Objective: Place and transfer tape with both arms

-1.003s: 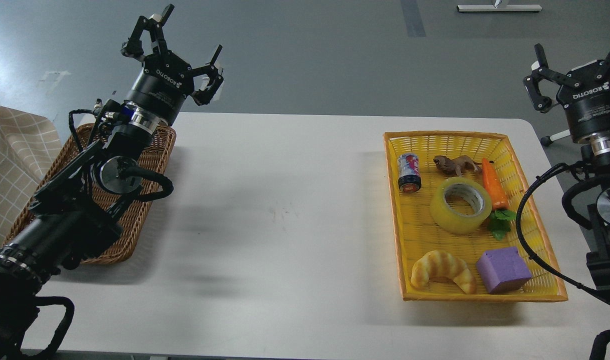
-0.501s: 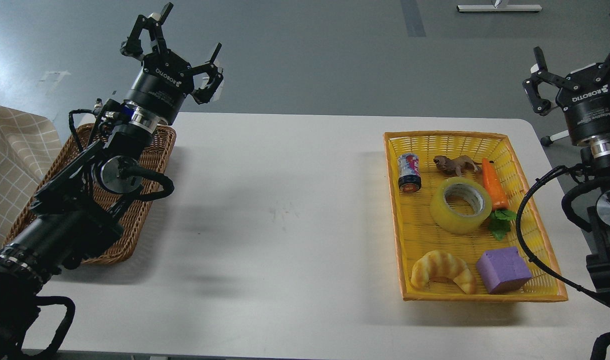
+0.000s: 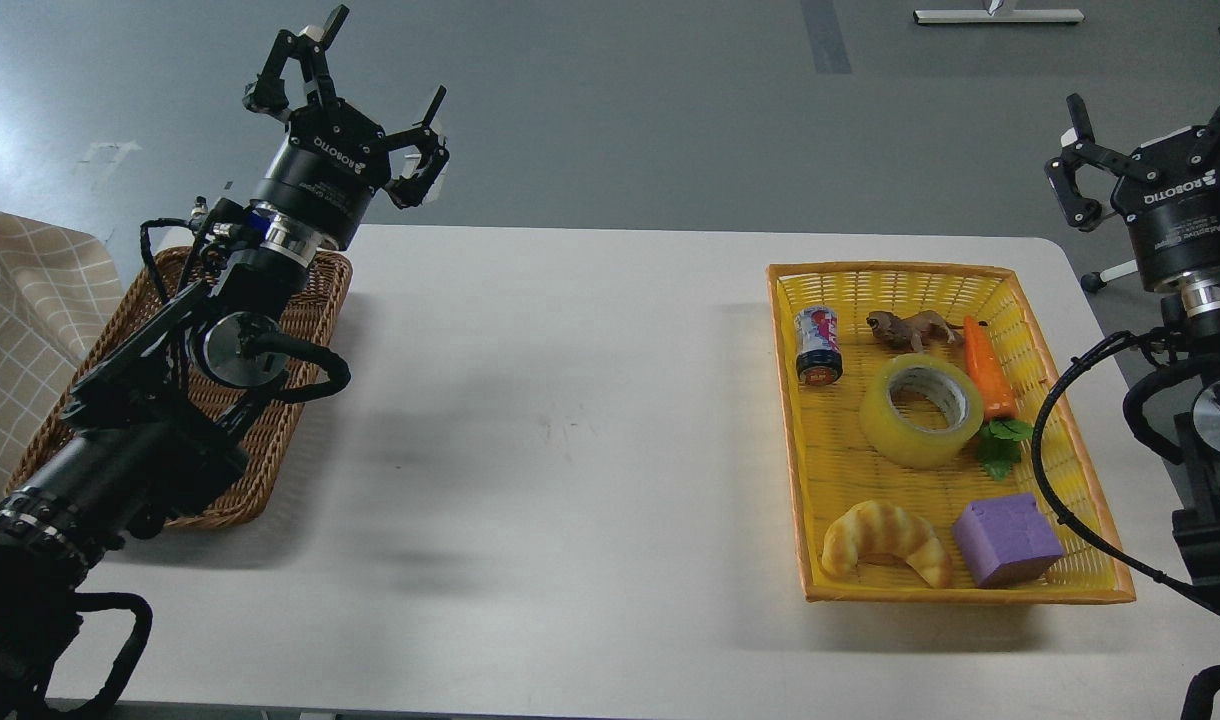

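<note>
The tape (image 3: 922,410), a translucent yellow roll with a grey-white core, lies flat in the middle of the yellow basket (image 3: 1100,500) on the right of the white table. My left gripper (image 3: 382,70) is open and empty, raised above the far left table edge over the brown wicker basket (image 3: 315,300). My right gripper (image 3: 1155,75) is open and empty, raised off the table's far right corner, well behind and right of the tape.
The yellow basket also holds a small can (image 3: 818,345), a brown toy animal (image 3: 910,327), a toy carrot (image 3: 988,372), a croissant (image 3: 885,541) and a purple block (image 3: 1006,539). A checked cloth (image 3: 20,300) lies at far left. The white table (image 3: 570,420) spans between the baskets.
My right gripper has not moved. My left gripper has barely moved. The tape has not moved.
</note>
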Controlling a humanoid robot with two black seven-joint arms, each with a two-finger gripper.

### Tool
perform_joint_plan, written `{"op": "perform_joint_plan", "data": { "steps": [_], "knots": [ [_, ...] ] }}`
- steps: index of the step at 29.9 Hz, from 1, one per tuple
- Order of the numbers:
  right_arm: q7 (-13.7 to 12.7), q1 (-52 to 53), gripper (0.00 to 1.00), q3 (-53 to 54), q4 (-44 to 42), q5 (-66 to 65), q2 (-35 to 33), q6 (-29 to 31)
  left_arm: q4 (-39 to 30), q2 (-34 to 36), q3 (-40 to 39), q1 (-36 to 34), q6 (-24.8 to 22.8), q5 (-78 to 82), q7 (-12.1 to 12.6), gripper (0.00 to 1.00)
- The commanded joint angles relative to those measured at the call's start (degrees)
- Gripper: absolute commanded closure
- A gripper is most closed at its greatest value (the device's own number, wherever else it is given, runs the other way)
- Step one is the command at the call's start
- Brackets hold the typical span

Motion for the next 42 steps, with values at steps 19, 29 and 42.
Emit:
{"op": "perform_joint_plan", "data": {
  "steps": [19, 29, 42],
  "knots": [
    [0.02, 0.02, 0.0, 0.08, -0.01, 0.0, -0.1, 0.0, -0.45, 0.11, -0.01, -0.11, 0.0, 0.15, 0.12, 0.02],
    [-0.07, 0.11, 0.0, -0.27, -0.1, -0.26, -0.45, 0.0, -0.45, 0.02, -0.01, -0.11, 0.0, 0.15, 0.21, 0.02],
    [0.02, -0.07, 0.0, -0.62, -0.01, -1.14, -4.93, 0.0, -0.45, -0.07, -0.01, -0.11, 0.0, 0.15, 0.21, 0.02]
  ]
}}
